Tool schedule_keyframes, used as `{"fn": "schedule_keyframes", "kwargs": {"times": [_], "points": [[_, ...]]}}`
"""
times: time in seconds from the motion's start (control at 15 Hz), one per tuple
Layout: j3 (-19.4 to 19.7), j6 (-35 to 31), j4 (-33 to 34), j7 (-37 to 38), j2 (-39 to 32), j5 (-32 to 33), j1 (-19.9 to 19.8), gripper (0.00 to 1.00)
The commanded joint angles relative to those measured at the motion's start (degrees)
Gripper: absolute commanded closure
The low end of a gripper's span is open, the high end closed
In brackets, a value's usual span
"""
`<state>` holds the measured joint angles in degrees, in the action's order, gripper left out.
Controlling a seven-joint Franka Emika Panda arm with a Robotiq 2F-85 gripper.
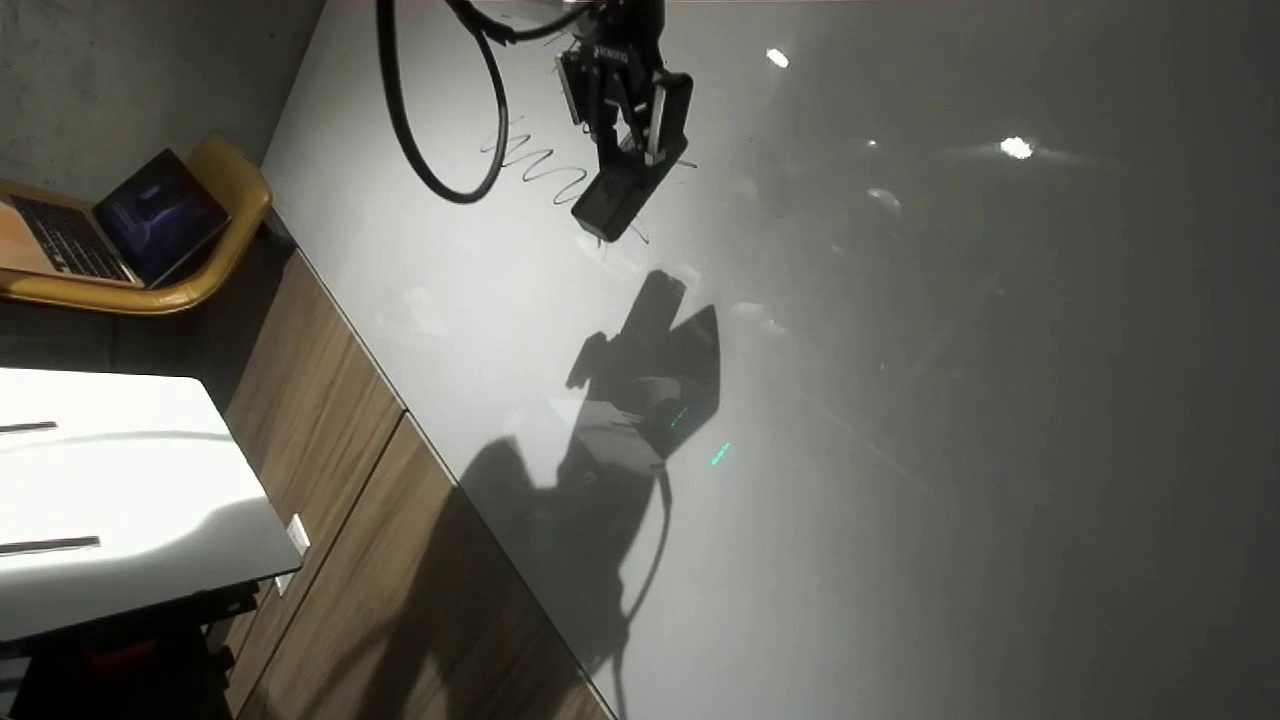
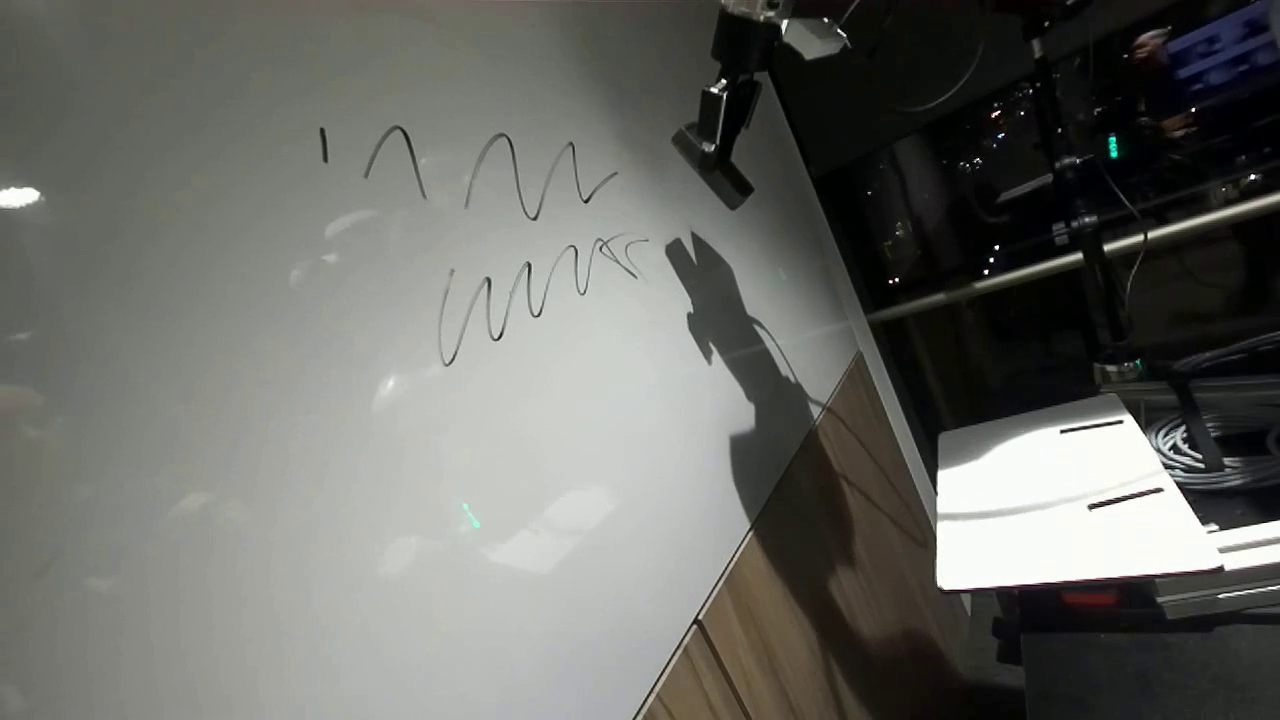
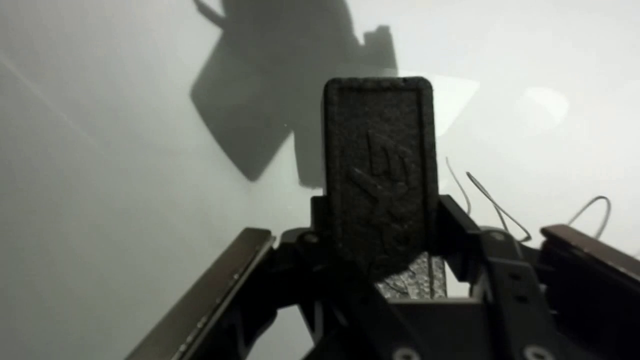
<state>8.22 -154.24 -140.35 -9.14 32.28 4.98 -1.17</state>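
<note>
My gripper is shut on a black rectangular eraser, one finger against each long side. Hand marks are embossed on the eraser's face, and its lower end catches light behind the gripper's links. In both exterior views the eraser juts out tilted from the gripper, in front of a glossy whiteboard. Its shadow falls on the board apart from it. Black wavy marker lines run across the board, a few strokes close to the eraser. Behind the arm, in an exterior view, part of the scribble is hidden.
Wood panels run along the board's lower edge. A white flat-topped table stands near them. A laptop rests on a yellow chair. A black cable loops beside the arm. A metal rail lies beyond the board.
</note>
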Motion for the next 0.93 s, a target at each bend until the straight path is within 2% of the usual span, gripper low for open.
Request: {"fn": "schedule_keyframes", "kwargs": {"times": [0.0, 0.2, 0.47, 0.87], "points": [[0.3, -1.2, 0.1, -1.8, 0.4, -1.6, 1.5, 0.71], [-0.5, -4.9, 0.9, -0.4, -3.4, -1.5, 1.9, 0.71], [-3.2, -11.8, 4.6, 2.2, -11.8, -1.1, 2.0, 0.71], [-8.1, -10.8, 14.5, 6.6, -16.7, -0.1, 1.4, 0.71]]}}
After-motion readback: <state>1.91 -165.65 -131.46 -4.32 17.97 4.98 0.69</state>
